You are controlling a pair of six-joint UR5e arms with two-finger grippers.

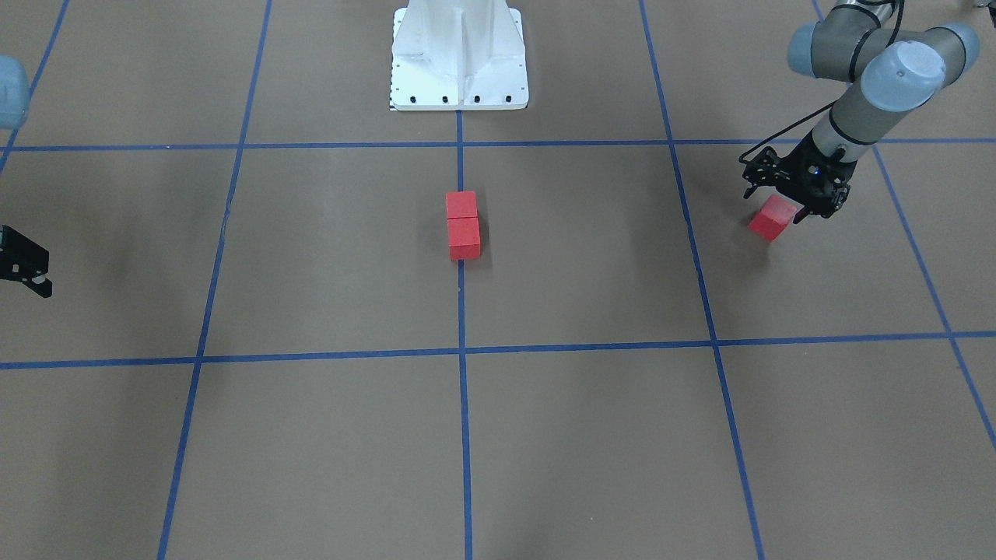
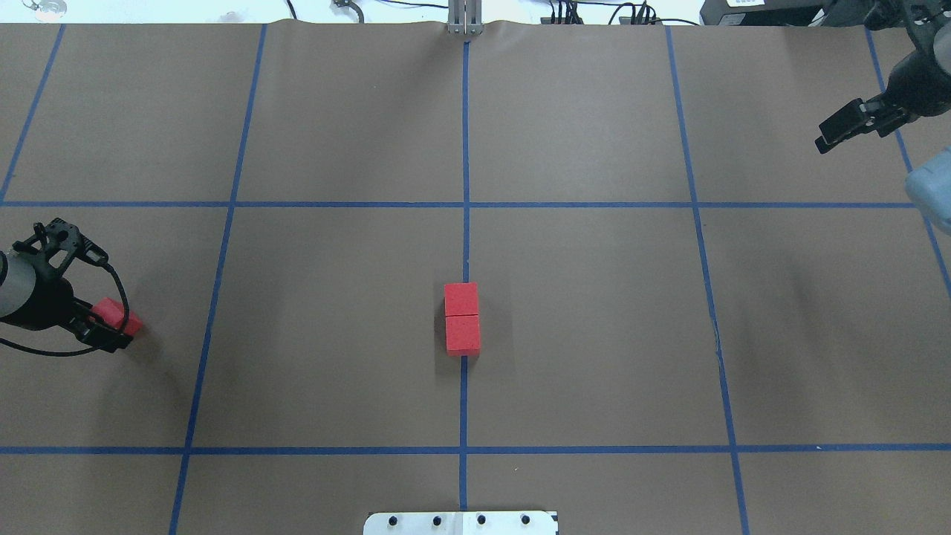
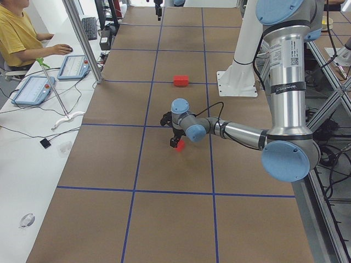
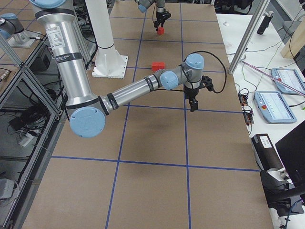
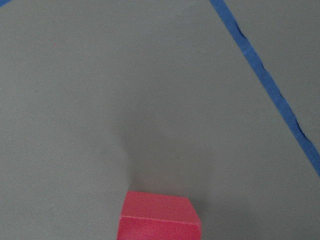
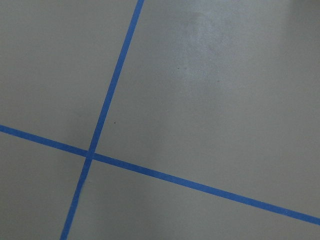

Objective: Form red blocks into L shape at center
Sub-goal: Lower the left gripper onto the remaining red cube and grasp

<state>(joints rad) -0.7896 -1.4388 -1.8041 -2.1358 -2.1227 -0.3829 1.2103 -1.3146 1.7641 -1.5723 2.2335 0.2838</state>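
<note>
Two red blocks (image 2: 461, 299) (image 2: 463, 334) lie touching end to end on the blue tape line (image 2: 465, 238) at the center; the front-facing view shows them too (image 1: 461, 206) (image 1: 464, 239). The third red block (image 2: 119, 315) sits between the fingers of my left gripper (image 2: 111, 327), far out on my left. It is tilted and rests on the floor (image 1: 772, 218). The left wrist view shows it at the bottom edge (image 5: 159, 217). My right gripper (image 2: 836, 132) hangs empty at the far right. Its jaws are clear in the right and top views.
The white robot base (image 1: 459, 58) stands behind the center blocks. Blue tape lines divide the brown floor into large squares. An operator in yellow (image 3: 19, 33) sits at a side table with tablets, beyond the floor's edge.
</note>
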